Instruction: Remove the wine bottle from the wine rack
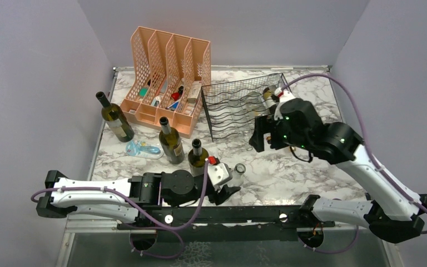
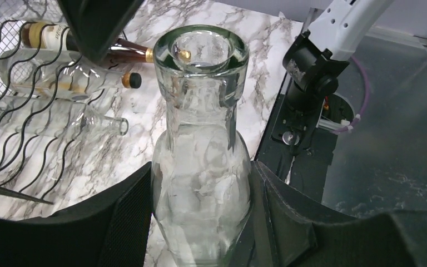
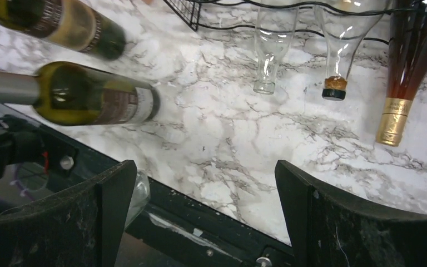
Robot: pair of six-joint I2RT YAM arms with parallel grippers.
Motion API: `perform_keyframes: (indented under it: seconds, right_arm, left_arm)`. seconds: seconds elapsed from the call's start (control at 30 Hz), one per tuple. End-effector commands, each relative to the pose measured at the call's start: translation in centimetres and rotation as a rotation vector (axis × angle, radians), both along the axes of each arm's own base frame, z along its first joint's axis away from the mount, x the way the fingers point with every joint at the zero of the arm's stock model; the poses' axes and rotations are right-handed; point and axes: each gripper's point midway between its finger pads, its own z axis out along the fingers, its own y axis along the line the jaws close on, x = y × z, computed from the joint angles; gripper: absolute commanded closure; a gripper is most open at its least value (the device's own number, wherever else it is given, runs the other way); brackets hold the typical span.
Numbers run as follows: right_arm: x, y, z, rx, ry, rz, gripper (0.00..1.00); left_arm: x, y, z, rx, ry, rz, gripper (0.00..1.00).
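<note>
Step in hand: standing clear wine bottle upright on tabletop, well apart from wine rack, left tool clamped on its body, right tool spread wide, empty, facing more bottles in rack; next, likely: gentle release without tipping.

Wine rack right of file organiser; bottles lying in rack; upright bottles before organiser.

Left hand clamped; right hand spread wide.

The bottle labels look too blurred to read.
</note>
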Motion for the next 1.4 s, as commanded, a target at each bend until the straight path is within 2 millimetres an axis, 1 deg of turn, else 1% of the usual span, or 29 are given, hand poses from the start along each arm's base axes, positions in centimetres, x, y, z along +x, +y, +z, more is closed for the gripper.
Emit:
perform_keyframes:
  seconds: [0.0, 0.07, 0.1, 0.17, 0.23, 0.33, 0.4, 0.43, 0.5, 0.53, 0.57, 0.6, 0.67, 0.77, 0.8, 0.83, 0.9, 0.97, 1.03, 1.1, 1.13, 1.17, 1.23, 1.37]
  right_arm:
    - [3.4, 0.8, -4.0, -0.046, 0.005, -0.043, 0.04]
    - [4.5, 0.8, -6.1, -0.032, 0.053, -0.040, 0.06]
    - [5.0, 0.8, -7.0, -0.015, 0.073, -0.036, 0.07]
    - [5.4, 1.3, -8.6, 0.006, 0.104, -0.004, 0.09]
    - [6.0, 1.5, -10.3, -0.006, 0.107, 0.000, 0.09]
    - [6.8, 1.4, -13.0, -0.005, 0.121, -0.023, 0.10]
    - [7.1, 1.5, -14.6, 0.018, 0.142, -0.029, 0.12]
    - [7.1, 2.3, -16.1, 0.052, 0.149, 0.002, 0.14]
    - [7.3, 2.4, -16.8, 0.056, 0.137, 0.008, 0.15]
    - [7.4, 2.3, -17.1, 0.050, 0.135, 0.002, 0.15]
    - [7.5, 2.2, -17.5, 0.047, 0.132, -0.001, 0.15]
    - [7.6, 2.2, -17.9, 0.048, 0.137, -0.004, 0.15]
    - [7.6, 2.3, -18.5, 0.060, 0.149, -0.002, 0.15]
    - [7.4, 3.0, -19.7, 0.074, 0.181, 0.024, 0.17]
    - [7.5, 3.2, -20.1, 0.076, 0.191, 0.034, 0.18]
    - [7.5, 3.3, -20.4, 0.074, 0.199, 0.034, 0.18]
    - [7.8, 3.4, -20.9, 0.063, 0.205, 0.032, 0.19]
    - [8.1, 3.3, -21.2, 0.048, 0.204, 0.027, 0.19]
    - [8.3, 3.2, -21.3, 0.033, 0.200, 0.025, 0.19]
    - [8.4, 3.1, -21.4, 0.025, 0.197, 0.026, 0.19]
    - [8.4, 3.1, -21.4, 0.022, 0.197, 0.027, 0.19]
    - [8.5, 3.1, -21.4, 0.020, 0.196, 0.028, 0.19]
    - [8.5, 3.2, -21.5, 0.021, 0.195, 0.031, 0.19]
    - [8.4, 3.4, -21.6, 0.024, 0.203, 0.046, 0.19]
  left_arm:
    - [0.4, -1.0, 0.6, -0.101, -0.021, 0.022, 0.98]
    - [0.6, -1.2, 0.8, -0.098, -0.033, 0.029, 0.98]
    - [0.7, -1.2, 1.1, -0.095, -0.039, 0.033, 0.98]
    - [0.7, -1.0, 2.2, -0.097, -0.041, 0.030, 0.98]
    - [1.1, -0.6, 3.8, -0.117, -0.031, 0.058, 0.99]
    - [1.9, -0.1, 6.7, -0.172, -0.034, 0.110, 1.00]
    - [2.3, -0.5, 8.5, -0.189, -0.065, 0.118, 1.00]
    - [3.3, -2.1, 11.1, -0.193, -0.103, 0.121, 1.00]
    - [4.9, -3.0, 13.0, -0.208, -0.108, 0.118, 1.00]
    - [6.0, -3.1, 14.0, -0.220, -0.109, 0.118, 1.00]
    - [7.6, -3.0, 14.9, -0.227, -0.111, 0.126, 1.00]
    - [10.0, -2.3, 15.7, -0.230, -0.120, 0.170, 1.00]
    - [13.3, -0.8, 18.0, -0.244, -0.154, 0.240, 1.00]
    - [15.8, 1.2, 22.5, -0.277, -0.248, 0.269, 1.00]
    - [16.7, 2.1, 23.9, -0.275, -0.273, 0.308, 1.00]
    - [17.7, 3.0, 24.9, -0.263, -0.295, 0.359, 1.00]
    - [20.0, 5.7, 26.6, -0.241, -0.335, 0.492, 1.00]
    - [22.3, 9.0, 27.1, -0.212, -0.355, 0.648, 1.00]
    - [23.9, 13.1, 27.0, -0.187, -0.363, 0.813, 1.00]
    - [24.6, 17.1, 26.5, -0.180, -0.352, 0.967, 1.00]
    - [24.8, 18.7, 26.0, -0.166, -0.345, 1.030, 1.00]
    - [24.9, 19.9, 25.4, -0.144, -0.342, 1.083, 1.00]
    - [25.7, 22.4, 23.3, -0.092, -0.333, 1.199, 1.00]
    - [28.0, 25.9, 20.0, -0.060, -0.297, 1.269, 1.00]
